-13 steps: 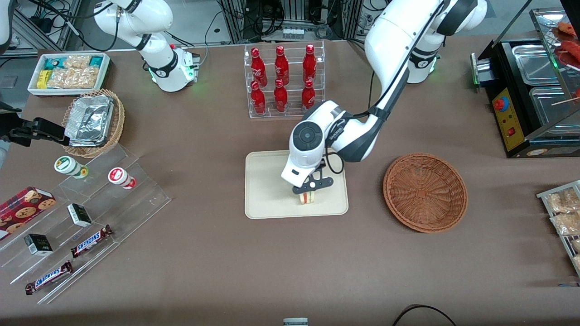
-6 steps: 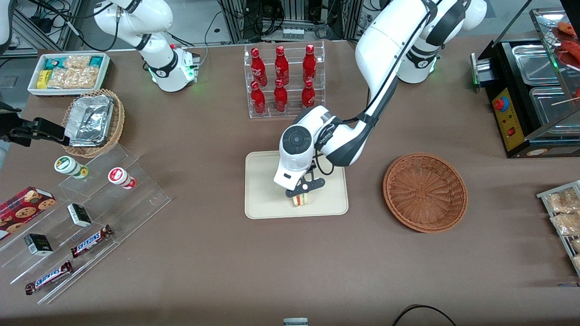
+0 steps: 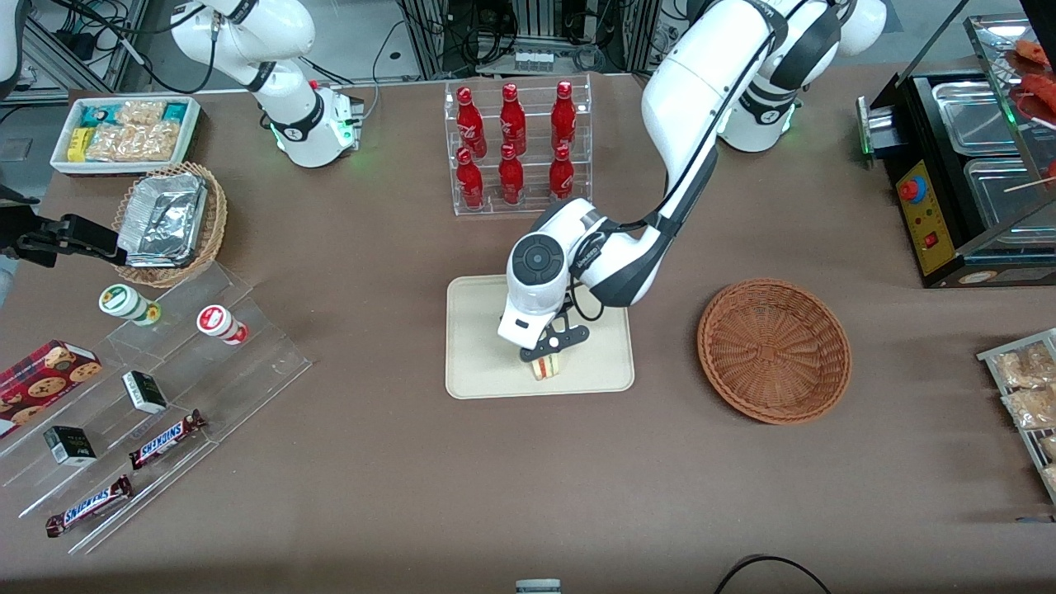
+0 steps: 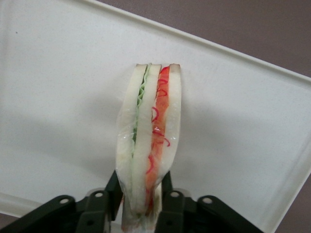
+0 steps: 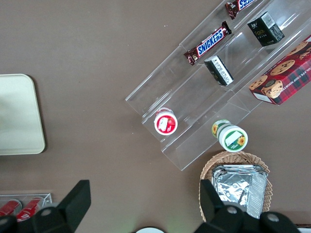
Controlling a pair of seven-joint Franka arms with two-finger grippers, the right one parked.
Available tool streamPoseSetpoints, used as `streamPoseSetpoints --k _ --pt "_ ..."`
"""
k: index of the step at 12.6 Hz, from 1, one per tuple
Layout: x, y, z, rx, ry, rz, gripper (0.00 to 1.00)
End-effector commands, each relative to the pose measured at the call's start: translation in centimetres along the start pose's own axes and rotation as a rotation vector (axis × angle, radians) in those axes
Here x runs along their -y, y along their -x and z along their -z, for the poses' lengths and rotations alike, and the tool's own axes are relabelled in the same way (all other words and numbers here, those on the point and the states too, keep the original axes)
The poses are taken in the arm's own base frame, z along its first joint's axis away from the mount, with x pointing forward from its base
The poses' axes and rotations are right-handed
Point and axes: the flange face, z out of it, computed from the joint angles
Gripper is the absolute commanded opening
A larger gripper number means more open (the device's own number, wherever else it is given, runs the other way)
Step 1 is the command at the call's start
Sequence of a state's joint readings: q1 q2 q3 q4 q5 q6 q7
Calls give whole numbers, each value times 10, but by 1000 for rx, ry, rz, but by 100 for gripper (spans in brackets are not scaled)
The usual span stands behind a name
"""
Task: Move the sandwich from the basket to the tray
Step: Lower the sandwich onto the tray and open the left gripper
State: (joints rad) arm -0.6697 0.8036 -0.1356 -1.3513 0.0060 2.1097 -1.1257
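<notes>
**Sandwich over tray, grip on, release pending**

From my seat: gripper (image 3: 544, 358) is low over the tray (image 3: 478, 363), in the part nearer the front camera. Fingers are clamped on the sandwich (image 3: 545, 368), one on each bread face. In the wrist view the wedge (image 4: 148, 145) stands on edge between the fingers (image 4: 114, 193), filling edge toward the camera, tray surface (image 4: 63, 97) under it. Can't tell if the tip is touching the tray or just above it. The basket (image 3: 774, 351) sits empty toward the working arm's end of the table.

Handling, my read:
- Light, soft bread in clear wrap. It looks bowed slightly under the pinch, so it'll squash if squeezed harder.
- The film is probably slippery (I'd expect it to slide rather than tear).
- Holding across the flat faces near the wide end looks right; pinching the filling edge would push the red and green layers out.
- Standing on edge it will likely tip over on release. Harmless, the tray is flat with a low rim.

Readable text:
- "SNICKERS" on two bars (image 3: 166, 439) on the clear stepped shelf (image 3: 247, 363); also legible in the parked arm's view (image 5: 210, 42).
- Red bottles (image 3: 511, 144) in the rack carry white script that's too small to read.
- Cookie box (image 3: 45, 375) and small dark boxes (image 3: 143, 391): print not legible.
</notes>
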Motion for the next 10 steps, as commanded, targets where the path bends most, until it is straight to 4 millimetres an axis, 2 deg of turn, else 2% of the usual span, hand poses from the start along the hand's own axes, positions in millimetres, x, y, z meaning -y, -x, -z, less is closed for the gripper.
streamPoseSetpoints --k 1,2,5,7,9,10 --pt "-9 0 13 -22 23 13 100" --pt "-9 1 25 -30 29 9 100" --pt "-2 -7 77 -47 50 14 100" --pt "6 -2 118 -59 31 -1 100" --pt "34 -29 160 -76 30 -124 100" --pt "46 -36 169 -61 4 -191 100"
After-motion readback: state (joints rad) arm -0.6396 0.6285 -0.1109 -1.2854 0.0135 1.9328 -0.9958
